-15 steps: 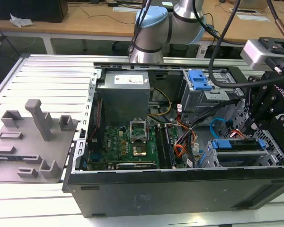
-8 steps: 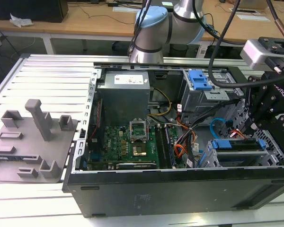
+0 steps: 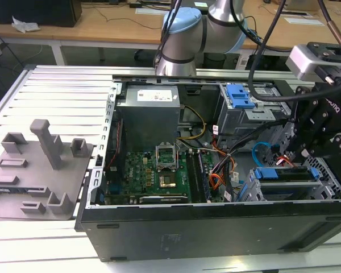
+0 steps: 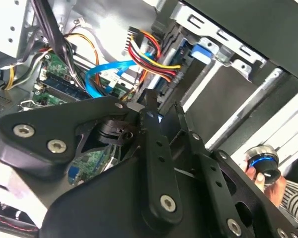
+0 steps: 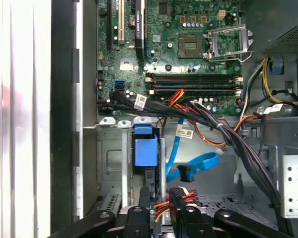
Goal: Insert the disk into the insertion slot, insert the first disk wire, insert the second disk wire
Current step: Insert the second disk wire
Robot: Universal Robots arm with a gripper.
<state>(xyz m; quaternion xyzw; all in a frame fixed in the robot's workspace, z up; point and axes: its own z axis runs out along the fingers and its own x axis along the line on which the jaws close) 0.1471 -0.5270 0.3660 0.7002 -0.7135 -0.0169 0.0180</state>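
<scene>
Disk (image 5: 145, 146) is seated in the insertion slot (image 5: 111, 163) (blue handle outward). Gripper (image 5: 160, 196), just above the slot, is part open and holds no wire. Second disk wire (image 5: 201, 162) is parked loose beside the slot.

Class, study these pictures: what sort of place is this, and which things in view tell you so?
Most likely a robotics lab or test workshop: an open computer case lies on a slotted metal table, a robot arm stands behind it, and wooden desks run along the back.
</scene>
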